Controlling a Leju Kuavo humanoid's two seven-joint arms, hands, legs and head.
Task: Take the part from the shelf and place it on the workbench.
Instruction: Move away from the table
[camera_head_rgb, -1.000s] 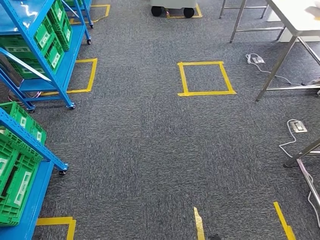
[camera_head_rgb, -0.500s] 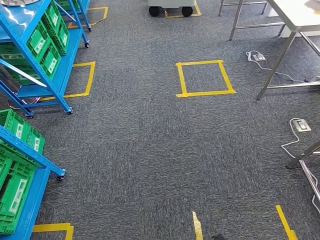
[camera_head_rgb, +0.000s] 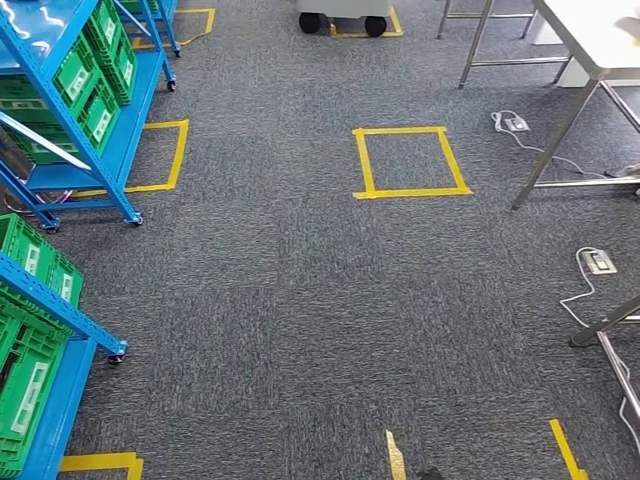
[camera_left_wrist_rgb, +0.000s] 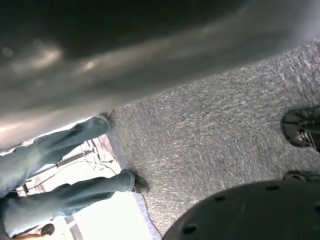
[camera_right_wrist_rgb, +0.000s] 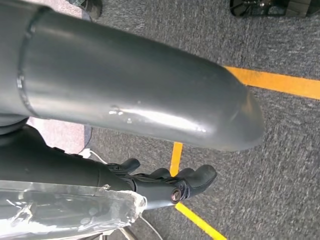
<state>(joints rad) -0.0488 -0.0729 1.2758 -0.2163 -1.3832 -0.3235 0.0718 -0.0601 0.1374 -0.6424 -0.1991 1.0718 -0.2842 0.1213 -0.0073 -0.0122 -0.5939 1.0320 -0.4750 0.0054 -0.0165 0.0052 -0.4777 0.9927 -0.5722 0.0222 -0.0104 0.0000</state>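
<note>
Basically all grey carpet (camera_head_rgb: 302, 320) in head view, w/ a yellow tape square (camera_head_rgb: 410, 161) near the middle. Three blue shelf racks on casters at left: far rack (camera_head_rgb: 113, 130), middle rack and near rack (camera_head_rgb: 53, 400), all carrying green plastic crates (camera_head_rgb: 98, 75). Can't tell which crate has the part. Steel-legged workbench (camera_head_rgb: 581, 40) at upper right, well apart from the racks; white cables and a floor socket (camera_head_rgb: 598, 261) beside its legs. Right hand (camera_right_wrist_rgb: 170, 182) hangs over yellow floor tape (camera_right_wrist_rgb: 279, 82), dark fingers (camera_right_wrist_rgb: 200, 176) stretched out close together, holding nothing. Left hand: fingers' state can't tell. Left wrist view has a person's jeans and shoes (camera_left_wrist_rgb: 68, 170) on the carpet.
</note>
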